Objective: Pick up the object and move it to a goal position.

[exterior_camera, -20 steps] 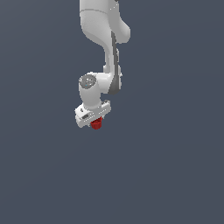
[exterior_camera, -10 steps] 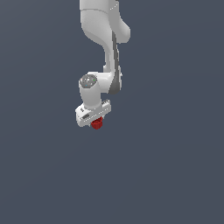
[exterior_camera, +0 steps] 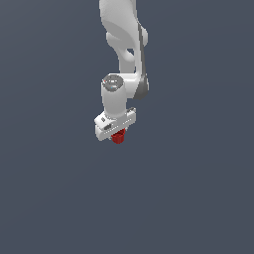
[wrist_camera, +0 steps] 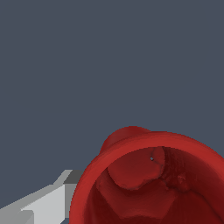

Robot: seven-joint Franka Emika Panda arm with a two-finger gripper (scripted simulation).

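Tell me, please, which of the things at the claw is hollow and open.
The dark-red cup: its open mouth and hollow inside show, unlike the solid white claw above it.

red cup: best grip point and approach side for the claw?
Judging from the wrist view, the red cup is a stubby open-mouthed cylinder, so pinch across its outer wall just below the rim, coming from above along its axis. In the exterior view the claw sits directly over it that way, and the cup is narrower than the claw.
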